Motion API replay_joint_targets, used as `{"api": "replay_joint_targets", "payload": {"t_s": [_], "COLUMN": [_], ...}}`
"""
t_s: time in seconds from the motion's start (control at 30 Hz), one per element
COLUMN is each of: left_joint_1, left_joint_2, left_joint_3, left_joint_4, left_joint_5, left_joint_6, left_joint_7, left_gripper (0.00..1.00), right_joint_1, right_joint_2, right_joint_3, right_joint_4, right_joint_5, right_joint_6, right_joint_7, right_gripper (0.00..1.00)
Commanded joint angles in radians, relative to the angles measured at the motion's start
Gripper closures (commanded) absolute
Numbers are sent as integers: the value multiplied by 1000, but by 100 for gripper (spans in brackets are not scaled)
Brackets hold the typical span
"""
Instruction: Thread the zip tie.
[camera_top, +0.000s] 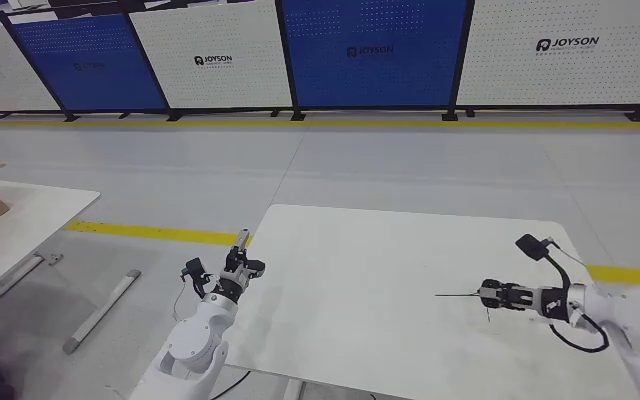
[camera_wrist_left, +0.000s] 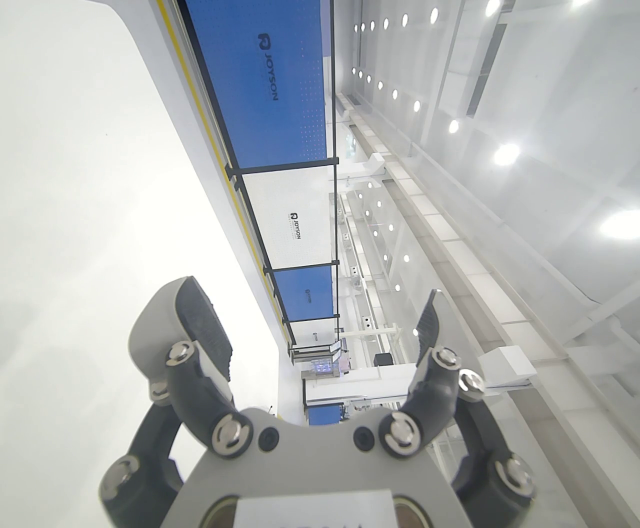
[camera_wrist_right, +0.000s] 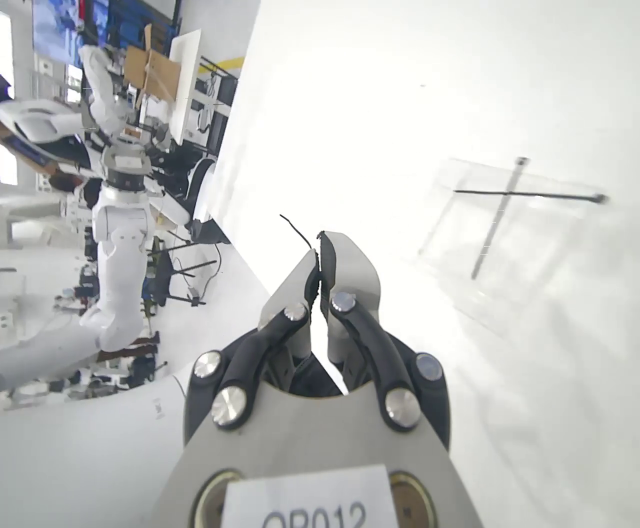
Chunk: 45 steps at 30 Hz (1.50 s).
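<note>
At a white table (camera_top: 400, 250) in a bright hall, a two-armed robot works over a grey floor (camera_top: 400, 160) crossed by yellow lines (camera_top: 150, 232). Blue and white perforated panels (camera_top: 375, 50) close off the far side, and a second white table (camera_top: 40, 205) stands off to the left. Each panel carries a dark logo with lettering. A white sticker (camera_wrist_right: 310, 495) on the right wrist mount shows print cut off at the edge.

The left arm stands at the table's near-left edge. The left gripper (camera_wrist_left: 310, 295) is held about level, its fingers spread wide with nothing between them. The right arm is stretched low over the table's right side. The right gripper (camera_wrist_right: 318, 250) is pinched tight on the thin black zip tie (camera_top: 458, 295), whose free end juts toward the table's middle. Nearby on the table lies what looks like a clear sheet (camera_wrist_right: 550, 250), bearing another black tie (camera_wrist_right: 550, 196) crossed by a grey line (camera_wrist_right: 492, 235).
</note>
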Motion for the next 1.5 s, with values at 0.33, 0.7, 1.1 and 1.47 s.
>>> {"api": "replay_joint_targets", "payload": {"t_s": [0.33, 0.7, 1.1, 1.47], "left_joint_1": [0, 0, 0, 0], "left_joint_2": [0, 0, 0, 0], "left_joint_3": [0, 0, 0, 0], "left_joint_4": [0, 0, 0, 0], "left_joint_5": [0, 0, 0, 0], "left_joint_6": [0, 0, 0, 0], "left_joint_7": [0, 0, 0, 0], "left_gripper": [0, 0, 0, 0], "right_joint_1": [13, 7, 123, 123], "right_joint_2": [-6, -17, -72, -72], "right_joint_3": [-21, -56, -231, -231], "right_joint_4": [9, -49, -24, -24], "right_joint_5": [17, -33, -118, -118], "right_joint_6": [13, -138, -185, -185], "right_joint_7": [-8, -107, -242, -242], "right_gripper": [100, 100, 100, 100]}}
